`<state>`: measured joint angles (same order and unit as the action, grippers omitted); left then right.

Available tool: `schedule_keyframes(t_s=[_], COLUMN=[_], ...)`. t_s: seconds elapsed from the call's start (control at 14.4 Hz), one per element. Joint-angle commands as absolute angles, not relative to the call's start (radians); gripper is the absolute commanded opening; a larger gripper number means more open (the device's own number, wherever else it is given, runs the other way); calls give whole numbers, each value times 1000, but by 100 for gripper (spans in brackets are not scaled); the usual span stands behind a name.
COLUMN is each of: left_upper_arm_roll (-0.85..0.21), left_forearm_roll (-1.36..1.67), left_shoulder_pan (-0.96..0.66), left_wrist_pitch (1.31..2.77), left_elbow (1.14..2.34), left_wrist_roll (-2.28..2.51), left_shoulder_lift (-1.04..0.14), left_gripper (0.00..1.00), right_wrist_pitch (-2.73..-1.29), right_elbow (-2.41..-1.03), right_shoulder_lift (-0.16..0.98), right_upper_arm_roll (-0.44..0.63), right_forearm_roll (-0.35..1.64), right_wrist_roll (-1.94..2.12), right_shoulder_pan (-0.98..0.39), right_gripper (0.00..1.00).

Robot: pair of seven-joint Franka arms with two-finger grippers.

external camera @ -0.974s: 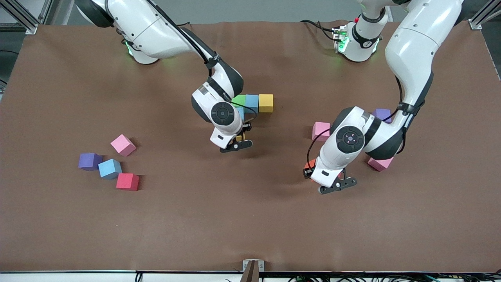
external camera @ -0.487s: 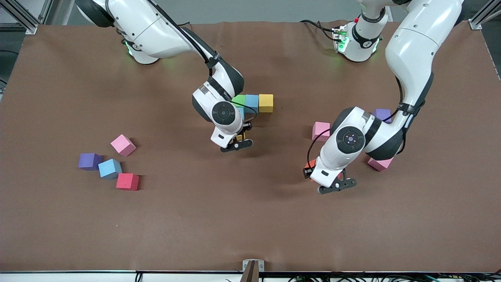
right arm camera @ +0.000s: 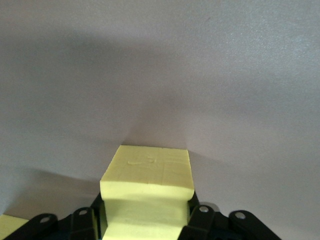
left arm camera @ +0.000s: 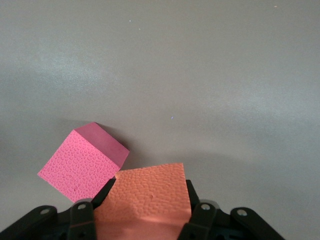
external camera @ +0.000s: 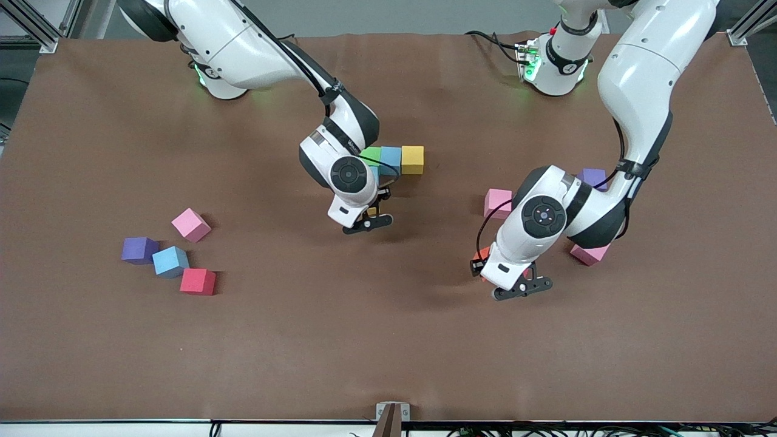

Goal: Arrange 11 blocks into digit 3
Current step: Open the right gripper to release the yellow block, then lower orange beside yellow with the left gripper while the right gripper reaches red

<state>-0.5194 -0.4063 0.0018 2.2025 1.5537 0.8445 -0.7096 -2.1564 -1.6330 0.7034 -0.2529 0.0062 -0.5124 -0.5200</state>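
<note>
A green block point(external camera: 371, 155), a light blue block point(external camera: 390, 159) and a yellow block point(external camera: 413, 159) form a row mid-table. Another light blue block point(external camera: 374, 176) sits just nearer the camera, partly hidden by the right arm. My right gripper point(external camera: 368, 220) point(right arm camera: 145, 216) is beside these, low over the table, shut on a yellow block point(right arm camera: 147, 175) point(external camera: 371, 212). My left gripper point(external camera: 519, 284) point(left arm camera: 142, 212) is shut on an orange block point(left arm camera: 147, 192) point(external camera: 482, 254), well above the table. A pink block point(left arm camera: 82, 162) lies on the table near the orange one.
Loose blocks lie toward the right arm's end: pink point(external camera: 191, 224), purple point(external camera: 139, 249), light blue point(external camera: 170, 261), red point(external camera: 198, 281). Around the left arm lie a pink block point(external camera: 498, 202), a purple block point(external camera: 592, 178) and a pink block point(external camera: 587, 254) half under the arm.
Both grippers have barely moved. The right gripper has edged slightly toward the row of blocks with the yellow block in it. The left gripper still holds the orange block.
</note>
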Motion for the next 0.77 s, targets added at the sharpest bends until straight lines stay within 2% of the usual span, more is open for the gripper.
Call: schedule_keyframes(t_s=[0.0, 0.35, 0.7], left_upper_arm_roll=[-523, -523, -523], left_forearm_roll=[-407, -405, -373], left_shoulder_pan=[6, 5, -17], left_wrist_pitch=[2194, 2194, 2200], left_elbow=[1549, 1549, 1562], left_wrist_roll=[807, 804, 946], left_shoulder_lift=[-706, -710, -712], left_gripper=[23, 23, 23], right_wrist_pitch=[-2158, -2152, -2109], right_elbow=[-1666, -1632, -1628], right_shoulder_lift=[670, 663, 577], right_upper_arm_roll=[-245, -245, -232], right_forearm_roll=[21, 26, 34], right_wrist_roll=[-566, -568, -638], right_shoulder_pan=[-529, -515, -442], right_gripper=[100, 100, 100])
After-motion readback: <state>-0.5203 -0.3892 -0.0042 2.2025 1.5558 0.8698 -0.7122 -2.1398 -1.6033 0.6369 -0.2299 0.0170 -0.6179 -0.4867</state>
